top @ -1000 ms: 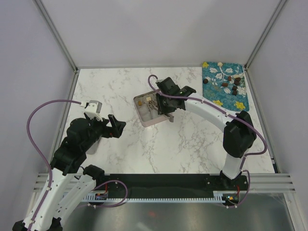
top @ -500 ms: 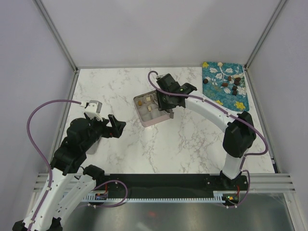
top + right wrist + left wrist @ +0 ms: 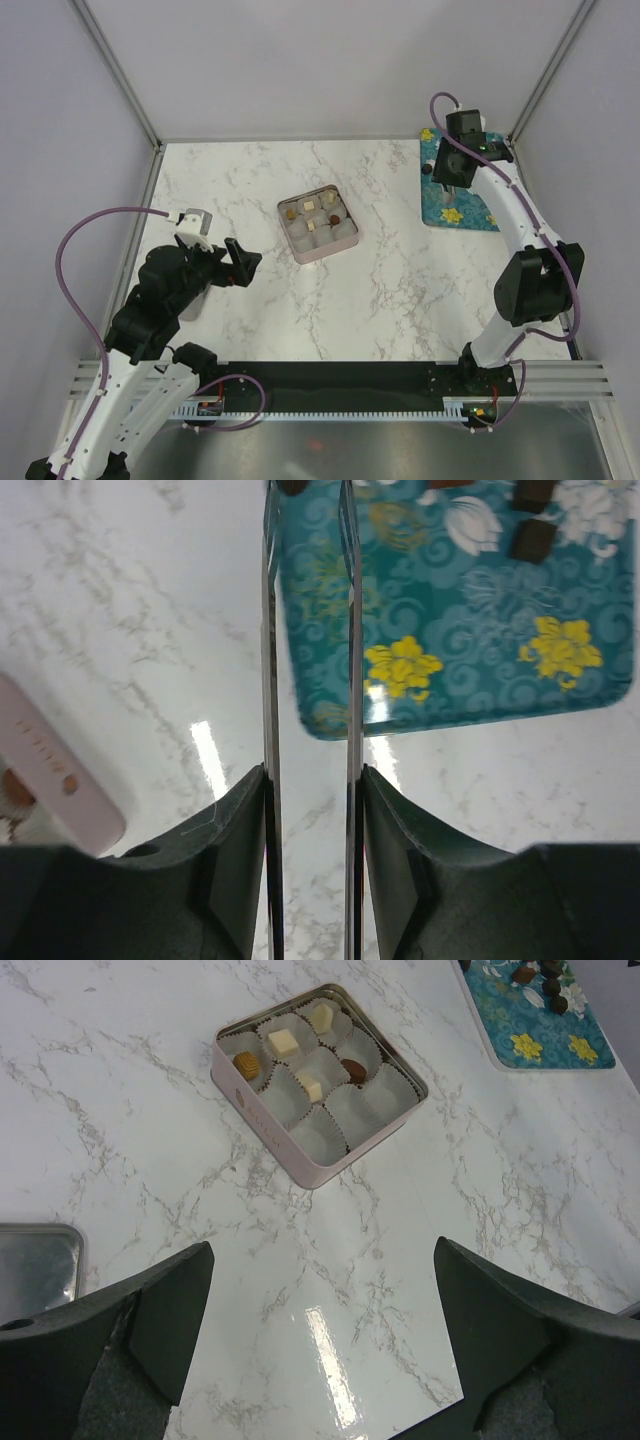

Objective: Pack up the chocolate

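The pink tin (image 3: 318, 227) sits mid-table with paper cups inside. Several cups hold chocolate (image 3: 282, 1042), among them a brown piece (image 3: 248, 1064) and a dark one (image 3: 353, 1068). More chocolate (image 3: 531, 542) lies on the blue flowered tray (image 3: 450, 212) at the back right. My right gripper (image 3: 452, 170) hangs over the tray's left edge, shut on the metal tongs (image 3: 270, 630). The two blades stand apart, with a dark piece (image 3: 292, 485) at their tips. My left gripper (image 3: 325, 1310) is open and empty over bare marble, near the tin.
A flat silver metal plate (image 3: 35, 1265) lies on the table by my left arm. Grey walls close in the table on the back, left and right. The tray's near corner (image 3: 330, 720) overlaps the marble just ahead of my right fingers (image 3: 240, 830).
My right arm has swung from above the tin to the tray at the back right, taking the tongs along. The tin is now uncovered. The left arm has not moved.
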You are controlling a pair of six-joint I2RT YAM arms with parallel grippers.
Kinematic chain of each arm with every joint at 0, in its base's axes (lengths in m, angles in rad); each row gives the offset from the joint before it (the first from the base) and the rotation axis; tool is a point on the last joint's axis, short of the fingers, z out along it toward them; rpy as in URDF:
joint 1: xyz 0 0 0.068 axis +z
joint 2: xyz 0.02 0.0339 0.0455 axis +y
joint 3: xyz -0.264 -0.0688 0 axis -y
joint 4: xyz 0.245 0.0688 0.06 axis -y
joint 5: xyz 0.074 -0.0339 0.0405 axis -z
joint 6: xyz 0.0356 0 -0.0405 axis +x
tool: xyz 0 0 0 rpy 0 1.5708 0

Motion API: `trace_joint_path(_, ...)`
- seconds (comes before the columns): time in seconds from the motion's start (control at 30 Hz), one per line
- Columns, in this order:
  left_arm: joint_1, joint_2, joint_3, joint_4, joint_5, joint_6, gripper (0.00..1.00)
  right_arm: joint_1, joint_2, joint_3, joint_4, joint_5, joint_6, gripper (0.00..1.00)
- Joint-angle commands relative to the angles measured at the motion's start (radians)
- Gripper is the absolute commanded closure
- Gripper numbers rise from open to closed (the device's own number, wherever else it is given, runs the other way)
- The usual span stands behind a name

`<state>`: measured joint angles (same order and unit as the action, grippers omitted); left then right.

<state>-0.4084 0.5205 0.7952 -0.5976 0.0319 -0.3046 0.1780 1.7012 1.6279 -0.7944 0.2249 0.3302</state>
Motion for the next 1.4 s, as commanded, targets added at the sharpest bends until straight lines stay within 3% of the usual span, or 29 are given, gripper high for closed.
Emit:
trace_joint_path(0.0, -0.003, -0.007, 0.004, 0.010, 0.008, 0.025, 0.00, -0.043, 0.024, 0.026, -0.014, 0.059, -0.043, 0.52)
trace_joint_path(0.47, -0.003, 0.009, 0.007, 0.009, 0.016, 0.027, 0.00, -0.293, 0.087, -0.014, 0.007, 0.045, -0.049, 0.46)
trace_joint_path(0.83, -0.003, 0.016, 0.006, 0.009, 0.014, 0.027, 0.00, -0.360, 0.133, -0.054, 0.066, -0.018, -0.054, 0.43)
trace_joint_path(1.37, -0.003, 0.030, 0.007, 0.010, -0.003, 0.032, 0.00, -0.408, 0.190, -0.106, 0.132, -0.119, -0.106, 0.50)
